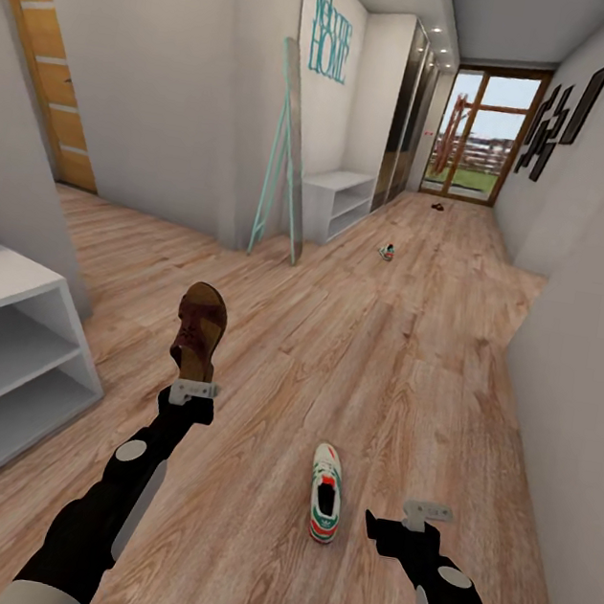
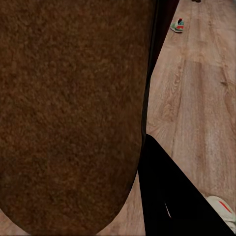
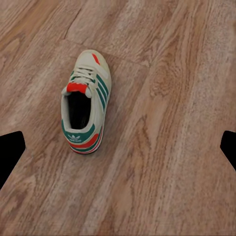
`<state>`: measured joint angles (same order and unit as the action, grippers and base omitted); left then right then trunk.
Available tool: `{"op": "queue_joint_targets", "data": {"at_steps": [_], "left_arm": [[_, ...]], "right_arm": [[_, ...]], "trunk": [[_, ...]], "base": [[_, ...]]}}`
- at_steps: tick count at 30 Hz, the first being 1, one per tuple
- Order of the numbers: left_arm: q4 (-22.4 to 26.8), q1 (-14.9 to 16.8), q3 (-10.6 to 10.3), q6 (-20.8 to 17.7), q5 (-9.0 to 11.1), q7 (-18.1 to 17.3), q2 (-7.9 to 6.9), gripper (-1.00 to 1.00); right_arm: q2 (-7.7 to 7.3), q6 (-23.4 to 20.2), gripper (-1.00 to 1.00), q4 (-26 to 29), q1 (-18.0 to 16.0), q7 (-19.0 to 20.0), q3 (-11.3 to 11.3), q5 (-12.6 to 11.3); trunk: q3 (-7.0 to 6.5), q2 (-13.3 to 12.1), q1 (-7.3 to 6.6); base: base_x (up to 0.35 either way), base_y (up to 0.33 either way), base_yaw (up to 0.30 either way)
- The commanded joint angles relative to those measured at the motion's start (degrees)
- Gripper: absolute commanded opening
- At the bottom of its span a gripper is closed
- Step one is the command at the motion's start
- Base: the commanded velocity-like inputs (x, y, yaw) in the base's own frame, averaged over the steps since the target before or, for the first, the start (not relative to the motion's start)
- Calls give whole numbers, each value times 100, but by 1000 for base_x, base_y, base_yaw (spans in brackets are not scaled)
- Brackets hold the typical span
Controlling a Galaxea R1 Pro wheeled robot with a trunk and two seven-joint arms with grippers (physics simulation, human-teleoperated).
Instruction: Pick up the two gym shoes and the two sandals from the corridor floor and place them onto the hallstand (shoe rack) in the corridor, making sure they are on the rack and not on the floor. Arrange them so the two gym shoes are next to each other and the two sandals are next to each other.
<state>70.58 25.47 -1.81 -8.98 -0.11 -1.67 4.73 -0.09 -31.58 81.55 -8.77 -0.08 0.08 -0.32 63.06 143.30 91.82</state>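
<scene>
A teal-framed mirror leans against the white wall beside a low white two-shelf bench, under teal wall lettering, while dark frames hang opposite and a glass door closes the corridor's far end.

Corridor surfaces: wood-grain floor, leather sandal, cloth-and-rubber sneaker, matt painted fittings.

We list the corridor floor as light brown wood-grain plank, knotted, with a faint satin sheen. The sandal held at the left gripper looks like dark brown leather; in the left wrist view its insole reads as matt and finely grainy, like suede. The near gym shoe looks like off-white cloth or leather with green stripes, woven laces and a smooth pale sole. The hallstand at near left is smooth, matt grey-white board. The gripper fingers look like matt black plastic and the arms matt black with pale grey parts.
</scene>
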Motion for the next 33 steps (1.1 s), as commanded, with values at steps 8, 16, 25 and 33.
{"op": "queue_joint_targets", "data": {"at_steps": [8, 16, 25, 33], "left_arm": [[8, 2, 5, -42, -16, -20, 2, -100], [8, 2, 5, -43, -17, -17, 4, -100], [8, 2, 5, -43, -16, -17, 6, -100], [14, 2, 2, -45, -24, -17, 7, -100]], "right_arm": [[0, -32, 100, 10, -2, -1, 1, -3], [0, -32, 100, 8, -2, -1, 7, -3], [0, -32, 100, 10, -2, -1, 10, -1], [0, -32, 100, 10, -2, -1, 3, -2]], "trunk": [[5, 2, 1], [5, 2, 1], [5, 2, 1], [5, 2, 1]], "base": [[96, 25, 0], [326, 120, 0], [255, 201, 0], [27, 22, -63]]}}
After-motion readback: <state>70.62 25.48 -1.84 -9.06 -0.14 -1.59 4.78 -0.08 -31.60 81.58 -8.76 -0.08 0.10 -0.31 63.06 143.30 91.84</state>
